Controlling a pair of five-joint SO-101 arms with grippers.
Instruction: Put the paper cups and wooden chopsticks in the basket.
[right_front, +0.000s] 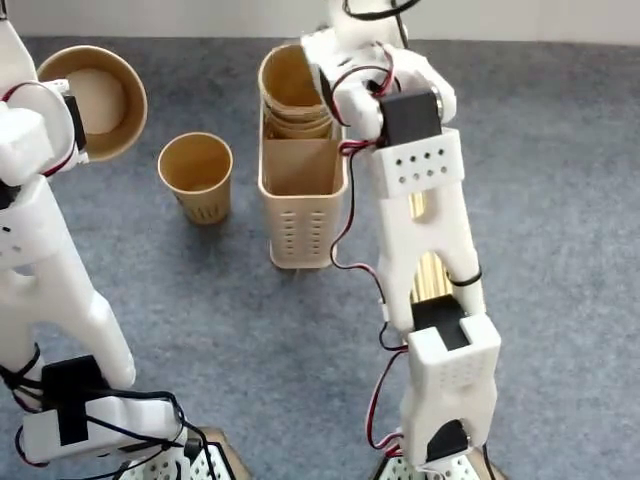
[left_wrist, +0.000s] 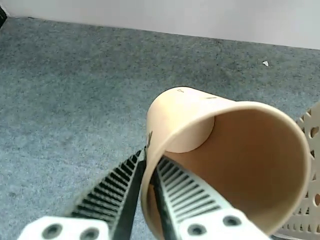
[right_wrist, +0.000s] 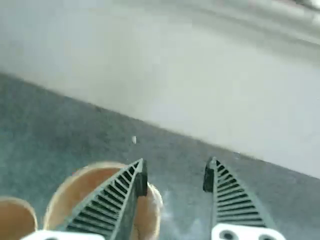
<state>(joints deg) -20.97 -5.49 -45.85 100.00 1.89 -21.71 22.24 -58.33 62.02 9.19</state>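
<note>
Pinching cup (left_wrist: 240, 170) by rim w/ L gripper (left_wrist: 148, 160), one finger inside, for carry to basket (right_front: 300, 220). Holding R gripper (right_wrist: 175, 172) half open, empty, above nested cups (right_front: 292, 85) already in.

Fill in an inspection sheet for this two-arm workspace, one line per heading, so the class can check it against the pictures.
Surface: grey carpet-like mat.
Job's things: slotted basket upright, with stacked cups in its far compartment; loose cup standing beside the basket; held cup in the left gripper; pale sticks, likely the chopsticks, lying under the right arm.
Clutter: nothing seen.
Grippers: left gripper shut on the held cup's wall; right gripper open above the stacked cups.
Cables: red and black wires hang along the right arm.
Surroundings: pale wall behind the mat.
</note>
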